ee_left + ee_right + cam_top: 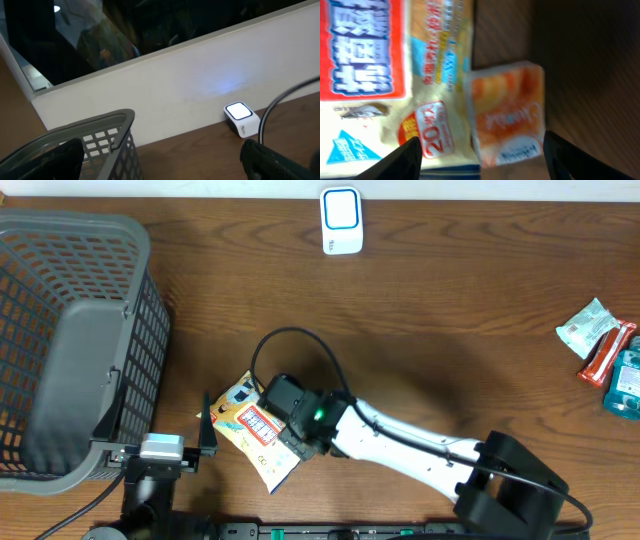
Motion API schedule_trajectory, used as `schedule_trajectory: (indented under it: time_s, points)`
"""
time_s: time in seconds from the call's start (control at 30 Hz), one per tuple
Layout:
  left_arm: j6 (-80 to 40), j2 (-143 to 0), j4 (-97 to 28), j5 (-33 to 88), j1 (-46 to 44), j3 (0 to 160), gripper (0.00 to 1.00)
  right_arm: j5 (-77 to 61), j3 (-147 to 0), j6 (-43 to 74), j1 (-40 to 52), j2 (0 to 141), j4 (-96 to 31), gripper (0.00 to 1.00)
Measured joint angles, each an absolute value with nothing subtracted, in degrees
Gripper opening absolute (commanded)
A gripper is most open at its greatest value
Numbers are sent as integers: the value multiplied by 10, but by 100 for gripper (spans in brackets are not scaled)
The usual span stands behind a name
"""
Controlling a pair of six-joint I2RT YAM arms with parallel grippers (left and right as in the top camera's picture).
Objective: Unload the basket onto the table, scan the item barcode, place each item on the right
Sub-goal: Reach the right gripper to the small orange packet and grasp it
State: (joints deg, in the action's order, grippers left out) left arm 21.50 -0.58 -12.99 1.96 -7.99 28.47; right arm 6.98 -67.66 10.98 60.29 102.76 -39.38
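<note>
On the wooden table (420,310), the right gripper (482,150), jaws apart and holding nothing, straddles an orange packet (505,110); it should close squarely before lifting toward the scanner (341,220).

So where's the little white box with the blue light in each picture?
Overhead: the scanner sits top middle, at the table's far edge.
Left wrist: lower right, glowing, against the white wall.
Right wrist: not in it.
Shared landmark: the grey basket, far left overhead, bottom left in the left wrist view.
</note>
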Motion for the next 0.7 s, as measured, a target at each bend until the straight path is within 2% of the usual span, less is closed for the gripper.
schedule_trajectory:
  time_s: [0.1,0.23,0.3,0.4,0.43,0.57,0.7]
  points:
    - [215,-6,-130,15,-80,285,100,82,-666,99,614,1033,-365,66]
    - [215,-6,-130,13,-80,285,100,119,-664,93,615,1063,-333,56]
    - [215,-6,-130,13,-80,285,100,136,-663,91,615,1080,-323,40]
    - [215,-6,-130,13,-80,285,100,159,-663,82,615,1095,-324,9]
    - [215,-6,-130,13,-80,285,100,162,-664,85,615,1094,-326,2]
    - [215,-6,-130,13,-80,285,100,166,-672,96,618,1094,-348,1]
    - [215,-6,-131,13,-80,285,100,138,-710,153,591,1093,-450,1]
